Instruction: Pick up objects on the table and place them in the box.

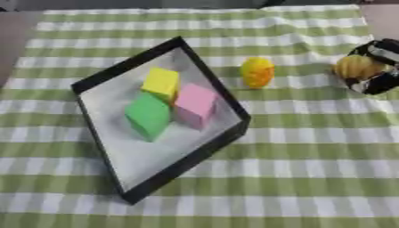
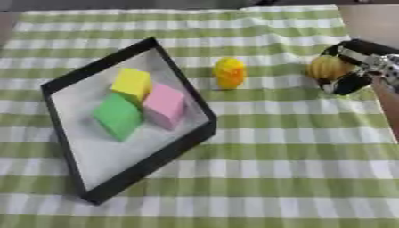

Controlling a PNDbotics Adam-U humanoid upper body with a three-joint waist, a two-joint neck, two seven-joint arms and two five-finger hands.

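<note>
The light here is bright and soft, and it looks even all over. Everything I see is blurry, with fuzzy edges. The white floor of the box (image 1: pixel 136 156) shines pale, almost washed out. A small dark shadow sits under the yellow ball (image 1: pixel 257 72). The stripes on the cloth (image 1: pixel 311 169) look smeared.

blocks: 3 (image 1: pixel 162 82) (image 1: pixel 147 115) (image 1: pixel 195 104) | box: 1 (image 1: pixel 124 67) | yellow round objects: 1 (image 1: pixel 257 72) (image 2: pixel 328 67)
</note>
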